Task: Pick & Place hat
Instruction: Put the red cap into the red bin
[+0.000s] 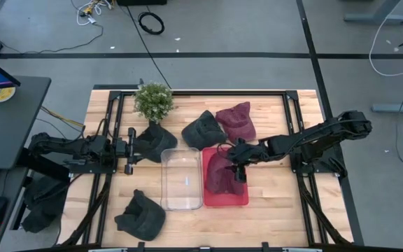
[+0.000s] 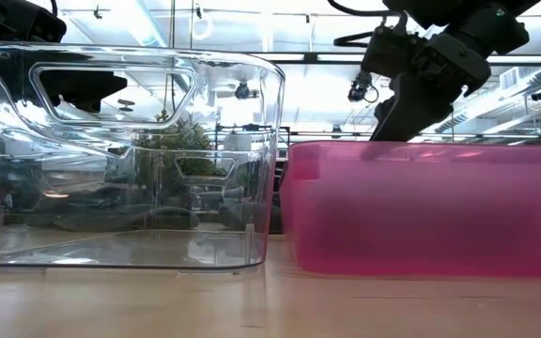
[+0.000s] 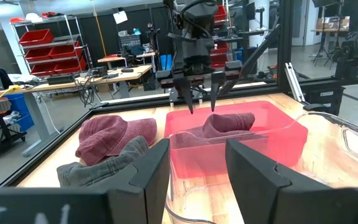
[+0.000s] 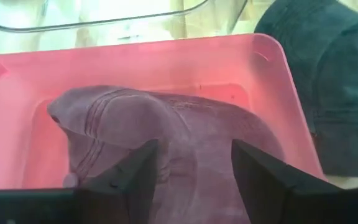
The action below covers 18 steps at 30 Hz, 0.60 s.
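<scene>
Right pincer (image 1: 237, 169): fingers spread apart, holding nothing, poised just above the maroon hat in the bin; seen from the left wrist, its two fingertips (image 3: 188, 102) hang clear of the cloth
Maroon hat in bin (image 1: 222, 175): lies crumpled inside the pink bin, crown seams showing in the right wrist view (image 4: 166, 140)
Pink bin (image 1: 242, 199): sits on the desk, touching or just beside the clear bin on its left-arm side
Clear bin (image 1: 180, 182): beside the pink bin, nothing inside it
Left pincer (image 1: 129, 150): fingers apart, gripping nothing, at the edge of a dark hat near the plant
Dark hat by left pincer (image 1: 156, 142): on the desk, beside the clear bin's far corner
Second maroon hat (image 1: 235, 120): on the desk beyond the pink bin, touching another dark hat (image 1: 201, 130)
Front dark hat (image 1: 142, 215): near the desk's front edge, beside the clear bin
Plant (image 1: 153, 100): near the far edge of the desk (image 1: 271, 213)
</scene>
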Motion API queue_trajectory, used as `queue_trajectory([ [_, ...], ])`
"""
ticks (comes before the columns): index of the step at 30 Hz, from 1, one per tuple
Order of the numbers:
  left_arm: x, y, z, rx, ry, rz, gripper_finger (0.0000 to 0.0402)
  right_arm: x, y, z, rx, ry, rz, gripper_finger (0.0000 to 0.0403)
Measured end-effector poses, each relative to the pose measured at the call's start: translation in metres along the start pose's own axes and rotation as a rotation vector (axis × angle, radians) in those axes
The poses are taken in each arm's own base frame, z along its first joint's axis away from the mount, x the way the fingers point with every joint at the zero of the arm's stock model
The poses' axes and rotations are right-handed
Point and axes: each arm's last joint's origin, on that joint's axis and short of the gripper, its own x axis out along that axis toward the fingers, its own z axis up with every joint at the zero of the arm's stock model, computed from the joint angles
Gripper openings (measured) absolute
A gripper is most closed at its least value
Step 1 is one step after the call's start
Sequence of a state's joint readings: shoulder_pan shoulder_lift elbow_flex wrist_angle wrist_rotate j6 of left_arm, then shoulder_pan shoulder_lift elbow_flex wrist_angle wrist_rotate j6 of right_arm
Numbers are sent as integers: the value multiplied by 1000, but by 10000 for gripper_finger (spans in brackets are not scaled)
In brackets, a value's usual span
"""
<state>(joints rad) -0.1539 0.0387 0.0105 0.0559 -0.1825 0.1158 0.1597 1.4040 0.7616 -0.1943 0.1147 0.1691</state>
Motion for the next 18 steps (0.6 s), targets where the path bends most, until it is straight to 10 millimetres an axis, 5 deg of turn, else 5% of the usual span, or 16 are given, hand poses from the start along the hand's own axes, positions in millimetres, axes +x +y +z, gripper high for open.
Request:
queue_trajectory([
  [18, 0, 0, 0, 1, 1, 0, 161, -8, -39, 2, 37, 20, -98, 203],
])
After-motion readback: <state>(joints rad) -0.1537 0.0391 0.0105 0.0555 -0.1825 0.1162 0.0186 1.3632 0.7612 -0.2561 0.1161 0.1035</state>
